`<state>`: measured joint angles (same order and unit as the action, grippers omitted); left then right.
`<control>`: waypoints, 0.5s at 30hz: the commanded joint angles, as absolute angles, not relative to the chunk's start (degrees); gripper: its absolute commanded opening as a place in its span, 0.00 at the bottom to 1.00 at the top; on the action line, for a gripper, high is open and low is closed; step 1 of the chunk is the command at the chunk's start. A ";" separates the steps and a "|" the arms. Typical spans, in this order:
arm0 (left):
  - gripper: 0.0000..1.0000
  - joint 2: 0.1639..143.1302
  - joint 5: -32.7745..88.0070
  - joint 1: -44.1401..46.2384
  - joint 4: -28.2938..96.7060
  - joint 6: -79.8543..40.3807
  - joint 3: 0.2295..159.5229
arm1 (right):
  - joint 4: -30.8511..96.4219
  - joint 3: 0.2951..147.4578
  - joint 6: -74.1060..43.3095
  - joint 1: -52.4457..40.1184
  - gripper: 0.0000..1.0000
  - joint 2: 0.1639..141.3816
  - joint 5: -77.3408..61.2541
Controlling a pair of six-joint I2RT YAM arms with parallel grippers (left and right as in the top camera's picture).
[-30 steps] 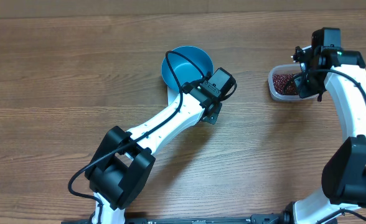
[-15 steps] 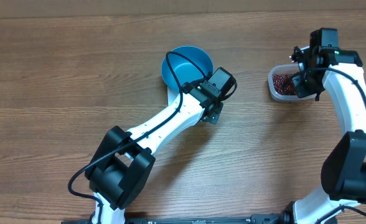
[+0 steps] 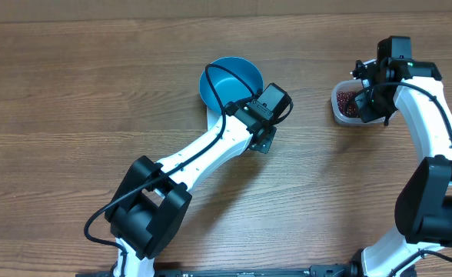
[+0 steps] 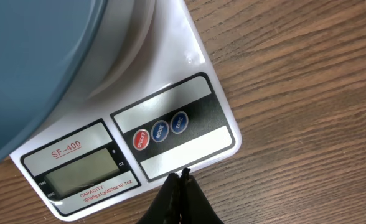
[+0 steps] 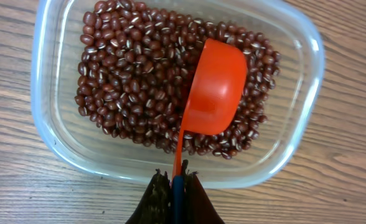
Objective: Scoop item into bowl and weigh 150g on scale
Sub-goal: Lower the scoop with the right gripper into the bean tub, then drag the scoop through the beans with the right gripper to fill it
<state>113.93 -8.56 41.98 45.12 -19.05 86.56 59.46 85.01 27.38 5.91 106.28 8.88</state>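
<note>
**Both grippers shut: one at the scale, one on the scoop**

From my seat, the blue bowl (image 3: 230,81) sits near the middle of the wooden table (image 3: 72,108), toward the far side. It rests on the white scale (image 4: 195,81), which the left arm mostly hides in the overhead view. The left wrist camera shows the bowl overhanging the scale's far part. The grey display (image 4: 83,173) and three round buttons (image 4: 160,131) (one red, two blue) lie on the near edge.

The left gripper (image 4: 182,178) has its fingers pressed together with nothing between them. Its tip is at the scale's near edge, just below the buttons. I cannot tell whether it touches the scale.

Well apart to the right, the clear tub (image 5: 295,143) holds the beans (image 5: 133,74), a loose dark red-brown layer across its floor. The right gripper (image 5: 175,182) pinches the handle of an orange scoop (image 5: 215,87) at the tub's near wall. The scoop's cup reaches out over the beans, toward the right side of the tub in the right wrist view. I cannot tell whether the cup presses into the heap or only lies on it.
</note>
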 commanded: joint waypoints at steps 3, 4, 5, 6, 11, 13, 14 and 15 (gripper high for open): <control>0.04 114.30 -7.88 42.04 44.99 -18.20 86.39 | 59.66 85.58 27.99 5.74 0.04 109.71 3.70; 0.04 114.30 -7.88 42.04 44.99 -18.20 86.39 | 59.66 85.58 28.01 5.76 0.03 109.75 3.20; 0.04 114.30 -7.88 42.04 44.99 -18.20 86.39 | 59.64 85.58 28.05 5.74 0.04 109.75 2.70; 0.04 114.30 -7.88 42.04 44.99 -18.20 86.39 | 59.51 85.58 28.03 5.76 0.04 109.75 2.55; 0.04 114.30 -7.88 42.04 44.95 -18.20 86.39 | 59.72 85.60 27.99 5.91 0.03 109.73 -0.62; 0.04 114.30 -7.88 42.04 44.97 -18.20 86.39 | 59.75 85.60 27.99 6.20 0.04 109.73 -2.63; 0.04 114.30 -7.88 42.04 44.99 -18.20 86.39 | 59.77 85.60 27.97 6.24 0.04 109.73 -2.87; 0.04 114.30 -7.88 42.04 45.01 -18.20 86.39 | 59.83 85.62 27.99 6.24 0.04 109.73 -3.09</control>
<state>113.93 -8.56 41.98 45.12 -19.05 86.56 59.35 85.19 27.70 6.26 108.01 2.68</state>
